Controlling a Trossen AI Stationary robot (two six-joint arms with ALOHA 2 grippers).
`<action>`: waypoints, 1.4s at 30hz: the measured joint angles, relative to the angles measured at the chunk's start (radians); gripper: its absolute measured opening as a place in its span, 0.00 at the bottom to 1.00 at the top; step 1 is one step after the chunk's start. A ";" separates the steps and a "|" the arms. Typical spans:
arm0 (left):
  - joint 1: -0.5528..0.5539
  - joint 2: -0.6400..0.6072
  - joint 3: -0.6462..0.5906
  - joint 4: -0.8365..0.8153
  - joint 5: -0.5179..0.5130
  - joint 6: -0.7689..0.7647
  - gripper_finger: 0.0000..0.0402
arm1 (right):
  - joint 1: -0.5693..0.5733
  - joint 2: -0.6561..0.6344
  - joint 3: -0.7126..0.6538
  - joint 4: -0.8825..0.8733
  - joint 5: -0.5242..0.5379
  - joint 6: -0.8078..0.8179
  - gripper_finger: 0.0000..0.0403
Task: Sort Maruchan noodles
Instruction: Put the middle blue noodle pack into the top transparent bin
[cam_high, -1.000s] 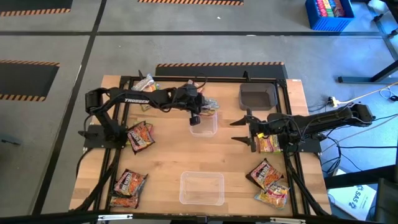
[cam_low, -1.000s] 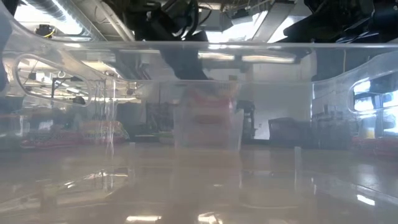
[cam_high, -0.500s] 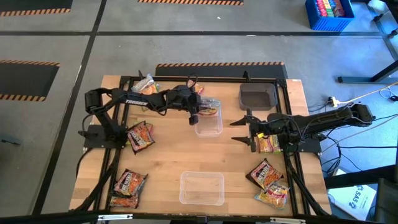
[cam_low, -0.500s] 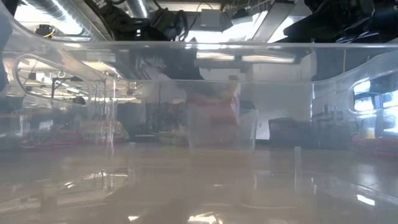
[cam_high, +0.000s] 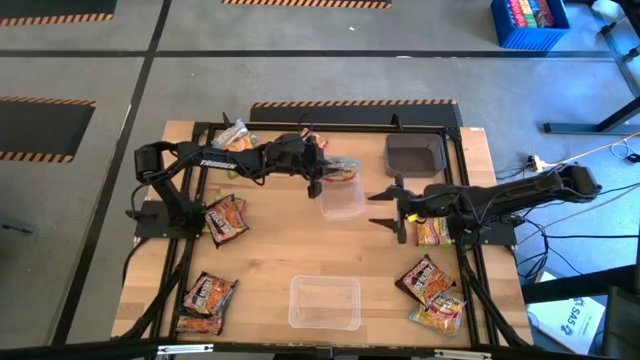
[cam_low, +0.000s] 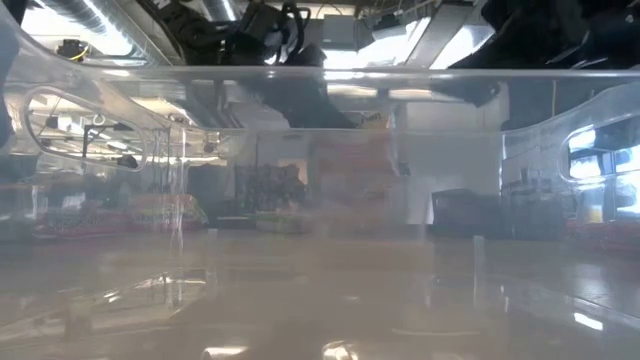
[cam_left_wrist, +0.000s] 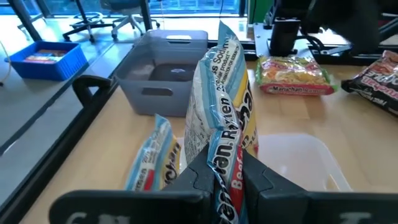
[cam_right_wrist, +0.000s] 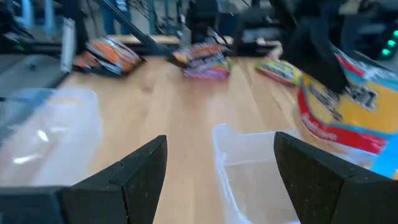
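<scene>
My left gripper (cam_high: 318, 180) is shut on a pale blue-orange Maruchan packet (cam_left_wrist: 221, 118), which reaches over the far rim of a small clear tub (cam_high: 342, 198). A second pale blue packet (cam_left_wrist: 151, 163) stands up beside it. My right gripper (cam_high: 386, 209) hovers open just right of that tub, and the tub (cam_right_wrist: 258, 177) shows between its fingers in the right wrist view. Maroon packets (cam_high: 225, 217) (cam_high: 208, 292) (cam_high: 425, 277) and yellow ones (cam_high: 433, 232) (cam_high: 440, 313) lie flat on the table. My left gripper pinches the pale blue-orange packet between its two fingers at one end (cam_left_wrist: 225, 177). The packet sticks out forward past the fingertips, edge-on and crumpled. Whether its free end (cam_high: 345, 168) touches the tub, I cannot tell.
A dark grey square tray (cam_high: 415, 155) sits near the far right corner. A larger clear tub (cam_high: 325, 302) stands at the near edge and fills the low view. One more packet (cam_high: 235, 135) lies at the far left. Bare wood lies between the two tubs.
My left gripper has raised the packet a little. The small clear tub below it has slid a short way toward the right, closer to my right gripper.
</scene>
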 joint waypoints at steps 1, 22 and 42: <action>-0.003 0.000 0.002 -0.003 -0.001 0.001 0.05 | 0.000 0.012 0.000 -0.001 0.019 0.000 0.68; -0.006 0.002 0.004 -0.022 -0.032 0.018 0.05 | -0.151 0.267 0.000 -0.083 0.324 0.074 0.68; -0.006 0.067 0.006 -0.002 -0.041 0.018 0.05 | -0.183 0.421 0.000 0.103 0.176 0.093 0.68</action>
